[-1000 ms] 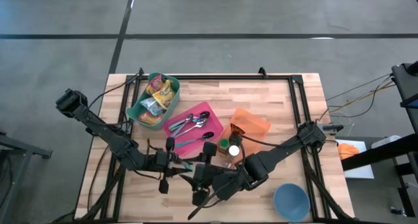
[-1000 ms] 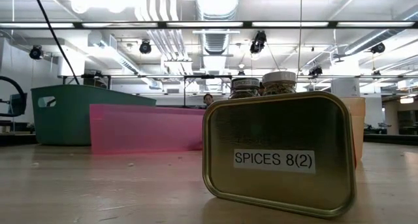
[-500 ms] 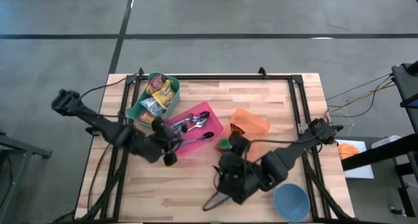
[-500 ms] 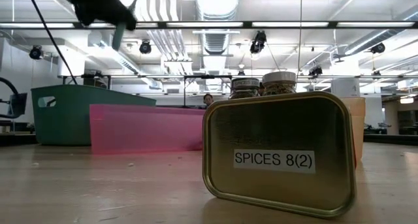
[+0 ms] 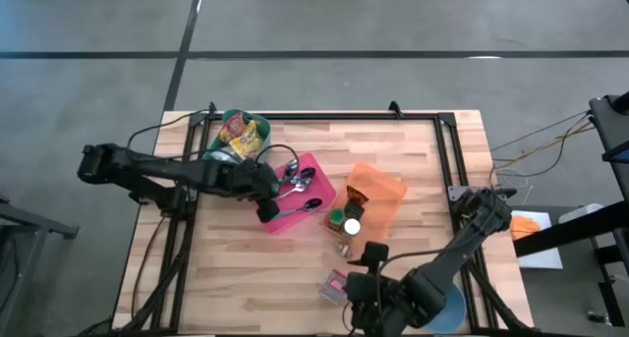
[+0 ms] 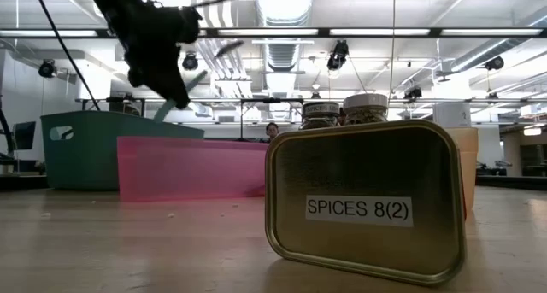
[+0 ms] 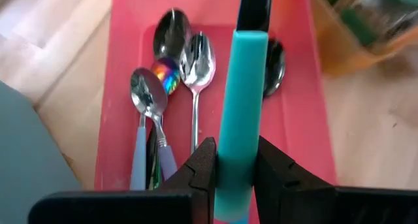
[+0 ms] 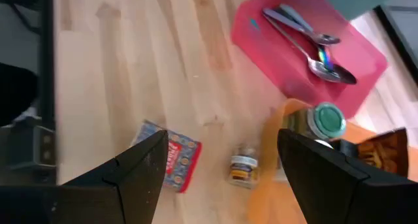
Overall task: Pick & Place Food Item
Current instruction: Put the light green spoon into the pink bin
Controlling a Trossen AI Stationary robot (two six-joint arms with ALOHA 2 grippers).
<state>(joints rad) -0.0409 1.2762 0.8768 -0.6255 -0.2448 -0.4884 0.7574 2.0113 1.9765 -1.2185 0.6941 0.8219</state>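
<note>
My left gripper hovers over the pink tray, shut on a teal-handled utensil with a black far end. Spoons lie in the tray. My right gripper stands open above the table's near edge, with nothing between its fingers. Just beyond it a gold spice tin stands on its edge; it also shows from above as the tin. A small jar lies on its side. A green bin at the far left holds food packets. My left gripper pinches the utensil's teal handle between its two fingers. The handle runs along the fingers and sticks out past their ends. The fingers slant down from the table's left side, and the utensil is lifted clear above the pink tray.
An orange container sits right of the tray, with upright spice jars in it. A blue bowl shows at the near right, partly under my right arm. Bare wood lies near left and far right.
My left gripper has carried the teal-handled utensil from the near middle toward the far edge, over the pink tray, and has tipped downward. My right gripper has drawn back toward the near right, uncovering the spice tin, which stays where it was.
</note>
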